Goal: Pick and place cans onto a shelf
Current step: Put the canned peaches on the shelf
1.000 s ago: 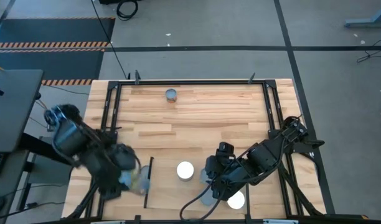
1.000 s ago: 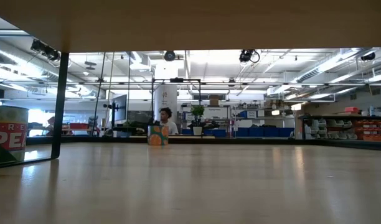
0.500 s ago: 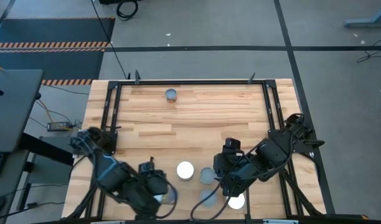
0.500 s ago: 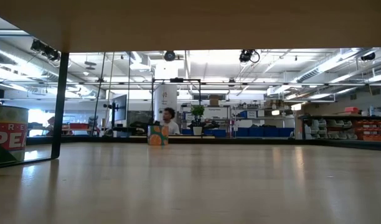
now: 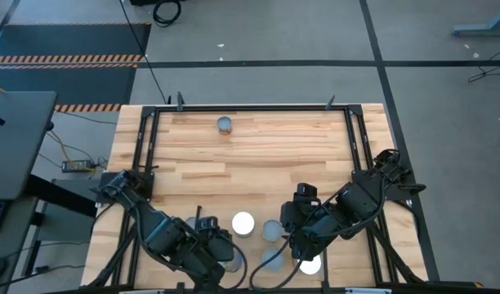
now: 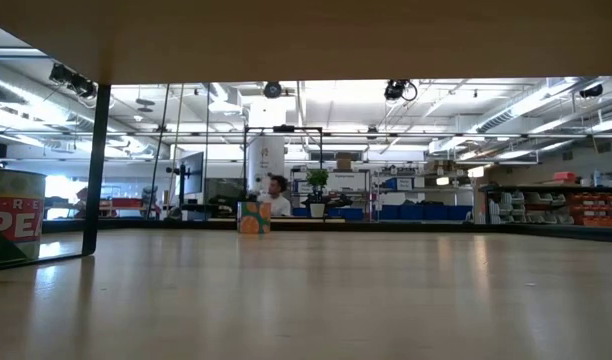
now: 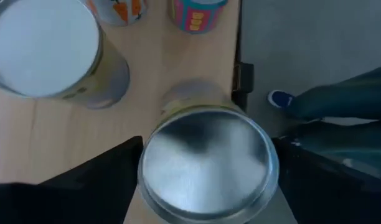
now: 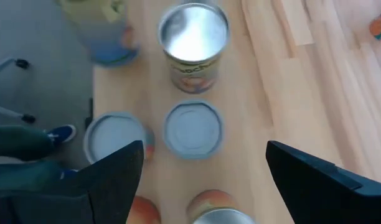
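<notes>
Several cans stand on the pale wood shelf (image 5: pixel 252 243) at the table's near edge: a white-topped can (image 5: pixel 243 223), a grey can (image 5: pixel 272 230), another grey one (image 5: pixel 270 260) and a white one (image 5: pixel 310 264). One can (image 5: pixel 225 124) stands alone at the far side. My left gripper (image 5: pixel 221 255) is over the shelf's left part, shut on a grey metal-topped can (image 7: pixel 208 165). My right gripper (image 5: pixel 297 237) hangs open and empty above the shelf's cans, over a grey-lidded can (image 8: pixel 192 129). My left gripper comes from above, pointing down, with one finger (image 7: pixel 109 168) on each side of the grey can's wall below its rim (image 7: pixel 147 180). The can is upright between them. Its top hides the place of contact and its base, so I cannot tell whether it stands on the shelf.
The shelf's black bar (image 7: pixel 237 62) runs along its edge by the left gripper, next to the white-topped can (image 7: pixel 44 46). The low view shows the shelf's underside (image 6: pixel 306 40), a black post (image 6: pixel 96 170) and a green can (image 6: pixel 11 215). A person's shoe (image 7: pixel 281 98) shows beside the table.
My left gripper has swung along the near edge toward the table's right, from beside the shelf to over its left part, with a pale can under it all the way. My right gripper has drawn a little to the right, uncovering a grey can.
</notes>
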Controlling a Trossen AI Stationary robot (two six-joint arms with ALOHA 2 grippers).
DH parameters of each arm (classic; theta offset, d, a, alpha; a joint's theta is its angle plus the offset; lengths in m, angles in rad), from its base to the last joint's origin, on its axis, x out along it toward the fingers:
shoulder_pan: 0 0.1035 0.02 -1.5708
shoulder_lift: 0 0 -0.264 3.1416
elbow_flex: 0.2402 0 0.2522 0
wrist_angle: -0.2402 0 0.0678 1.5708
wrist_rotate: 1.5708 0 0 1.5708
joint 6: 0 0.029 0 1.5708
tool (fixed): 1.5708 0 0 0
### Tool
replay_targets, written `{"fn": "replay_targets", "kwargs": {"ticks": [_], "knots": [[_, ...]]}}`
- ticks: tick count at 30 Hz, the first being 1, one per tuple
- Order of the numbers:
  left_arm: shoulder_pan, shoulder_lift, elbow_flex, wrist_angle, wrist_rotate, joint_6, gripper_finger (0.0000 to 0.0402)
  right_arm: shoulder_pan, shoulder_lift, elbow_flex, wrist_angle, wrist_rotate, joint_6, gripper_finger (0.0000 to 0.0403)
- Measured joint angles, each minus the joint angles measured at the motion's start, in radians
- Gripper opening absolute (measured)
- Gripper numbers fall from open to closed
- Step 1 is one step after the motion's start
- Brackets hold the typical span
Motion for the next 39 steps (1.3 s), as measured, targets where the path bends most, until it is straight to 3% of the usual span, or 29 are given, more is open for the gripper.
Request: {"fn": "replay_targets", "kwargs": {"ticks": [13, 22, 27, 33, 39], "knots": [[0.012, -0.011, -0.001, 0.029, -0.006, 0.114, 0.0353, 0.009, 0.0, 0.0, 0.043, -0.051, 0.054, 0.0346], [-0.07, -0.105, -0.009, -0.136, 0.054, 0.095, 0.0346, 0.009, 0.0, 0.0, 0.045, -0.046, 0.056, 0.0346], [-0.114, -0.099, -0.137, -0.103, 0.08, 0.092, 0.0306, 0.008, 0.0, 0.0, 0.046, -0.017, 0.076, 0.0346], [-0.103, -0.098, -0.322, -0.031, 0.062, 0.049, 0.0227, 0.008, 0.0, 0.0, 0.048, -0.017, 0.102, 0.0346], [-0.081, -0.098, -0.36, 0.121, 0.06, 0.061, 0.0146, 0.008, 0.0, 0.0, 0.05, -0.057, 0.109, 0.0346]]}}
